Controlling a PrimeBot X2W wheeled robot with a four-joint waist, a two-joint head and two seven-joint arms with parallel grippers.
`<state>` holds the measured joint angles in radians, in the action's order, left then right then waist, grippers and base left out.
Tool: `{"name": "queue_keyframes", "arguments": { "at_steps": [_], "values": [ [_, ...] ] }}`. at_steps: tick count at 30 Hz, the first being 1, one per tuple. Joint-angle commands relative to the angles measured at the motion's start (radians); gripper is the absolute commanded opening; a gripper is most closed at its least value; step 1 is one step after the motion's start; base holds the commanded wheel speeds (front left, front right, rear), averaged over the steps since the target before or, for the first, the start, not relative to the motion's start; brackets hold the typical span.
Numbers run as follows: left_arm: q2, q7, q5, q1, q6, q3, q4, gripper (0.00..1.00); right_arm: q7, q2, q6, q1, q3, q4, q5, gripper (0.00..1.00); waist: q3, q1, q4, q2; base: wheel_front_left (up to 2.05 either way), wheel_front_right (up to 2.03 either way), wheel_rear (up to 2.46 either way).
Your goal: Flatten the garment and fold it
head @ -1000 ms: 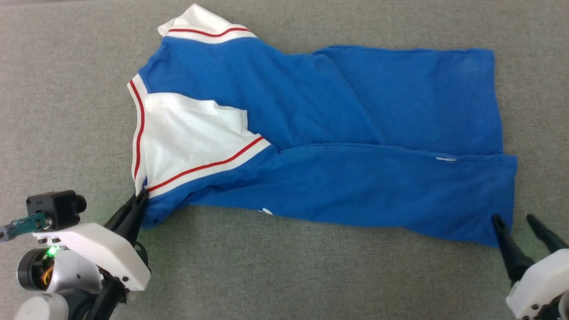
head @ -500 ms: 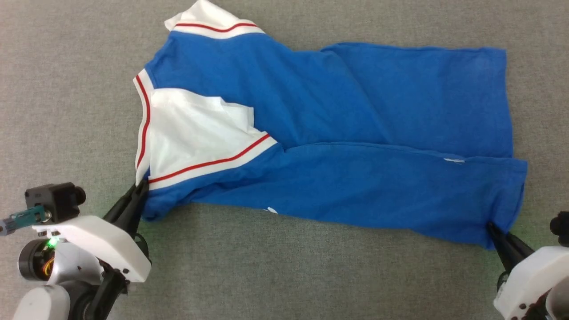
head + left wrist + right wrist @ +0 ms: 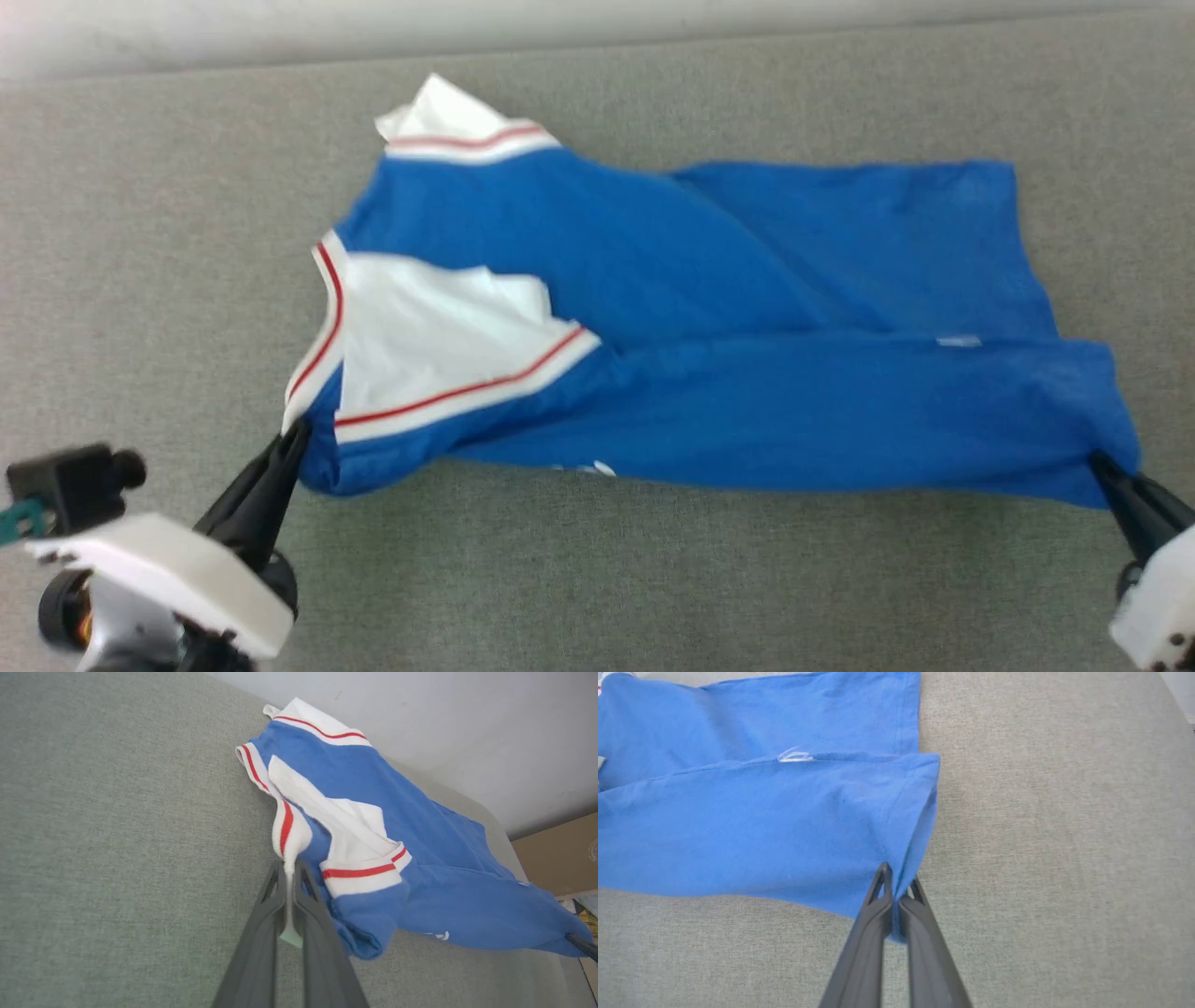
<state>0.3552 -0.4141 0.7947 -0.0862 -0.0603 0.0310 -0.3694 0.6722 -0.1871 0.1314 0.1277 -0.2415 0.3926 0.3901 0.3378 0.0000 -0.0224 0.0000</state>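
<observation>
The garment [image 3: 709,308] is a royal-blue T-shirt with white sleeves and red stripe trim, lying crosswise on the grey cloth surface with its near edge raised. My left gripper [image 3: 297,434] is shut on the garment's white, red-trimmed collar edge [image 3: 289,835] at the near left corner. My right gripper [image 3: 1100,462] is shut on the blue hem corner [image 3: 901,877] at the near right. The near long edge hangs stretched between the two grippers. The far sleeve [image 3: 462,131] lies flat at the back left. The garment's print is mostly hidden.
A grey fabric surface [image 3: 607,579] extends all round the garment. Its far edge meets a pale wall [image 3: 560,23]. In the left wrist view a brown box [image 3: 558,856] stands beyond the surface's end.
The right gripper went from open beside the hem corner to shut on it. Both grippers then lifted the near edge. The head camera tilted, bringing the far wall into view.
</observation>
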Motion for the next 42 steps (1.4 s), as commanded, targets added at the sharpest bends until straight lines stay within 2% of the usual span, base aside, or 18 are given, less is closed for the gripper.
{"name": "queue_keyframes", "arguments": {
  "at_steps": [1,9,18,23,27,34,39,40,41,42],
  "values": [
    [0.005,-0.003,0.010,-0.025,-0.008,0.014,-0.016,0.00,0.010,-0.007,-0.001,0.010,-0.015,0.009,0.009,0.00,-0.043,0.0000,0.013,0.0000,0.00,0.00,0.00],
    [0.007,-0.062,0.073,-0.213,-0.038,0.054,-0.111,0.00,0.087,0.010,-0.001,0.087,-0.074,0.052,0.039,0.00,-0.088,0.0000,0.042,0.0000,0.00,0.00,0.00],
    [-0.052,-0.066,0.148,-0.403,-0.034,0.050,-0.125,0.00,0.134,0.070,-0.001,0.182,-0.107,0.063,0.067,0.00,-0.067,0.0000,0.065,0.0000,0.00,0.00,0.00],
    [-0.080,-0.061,0.174,-0.422,-0.028,0.035,-0.067,0.00,0.169,0.082,-0.001,0.219,-0.115,0.041,0.048,0.00,-0.057,0.0000,0.071,0.0000,0.00,0.00,0.00],
    [-0.079,-0.064,0.169,-0.418,-0.029,0.027,-0.023,0.00,0.176,0.087,-0.001,0.226,-0.112,0.036,0.040,0.00,-0.049,0.0000,0.073,0.0000,0.00,0.00,0.00],
    [-0.089,-0.068,0.163,-0.385,-0.033,0.000,0.048,0.00,0.140,0.097,-0.001,0.214,-0.077,-0.015,0.034,0.00,-0.040,0.0000,0.067,0.0000,0.00,0.00,0.00],
    [-0.098,-0.010,0.131,-0.324,-0.019,0.001,0.091,0.00,0.084,0.093,-0.001,0.187,-0.056,-0.059,0.026,0.00,-0.042,0.0000,0.062,0.0000,0.00,0.00,0.00],
    [-0.102,0.012,0.121,-0.308,-0.016,0.006,0.100,0.00,0.068,0.089,-0.001,0.181,-0.049,-0.065,0.022,0.16,-0.044,0.0000,0.060,0.0000,0.00,0.00,0.00],
    [-0.104,0.029,0.113,-0.293,-0.011,0.008,0.109,0.00,0.047,0.090,-0.001,0.172,-0.047,-0.072,0.022,0.92,-0.046,0.0000,0.059,0.0000,0.00,0.00,0.00],
    [-0.105,0.044,0.104,-0.281,-0.007,0.008,0.117,0.00,0.031,0.089,-0.001,0.167,-0.044,-0.081,0.021,1.00,-0.049,0.0000,0.058,0.0000,0.00,0.00,0.00]
  ]
}}
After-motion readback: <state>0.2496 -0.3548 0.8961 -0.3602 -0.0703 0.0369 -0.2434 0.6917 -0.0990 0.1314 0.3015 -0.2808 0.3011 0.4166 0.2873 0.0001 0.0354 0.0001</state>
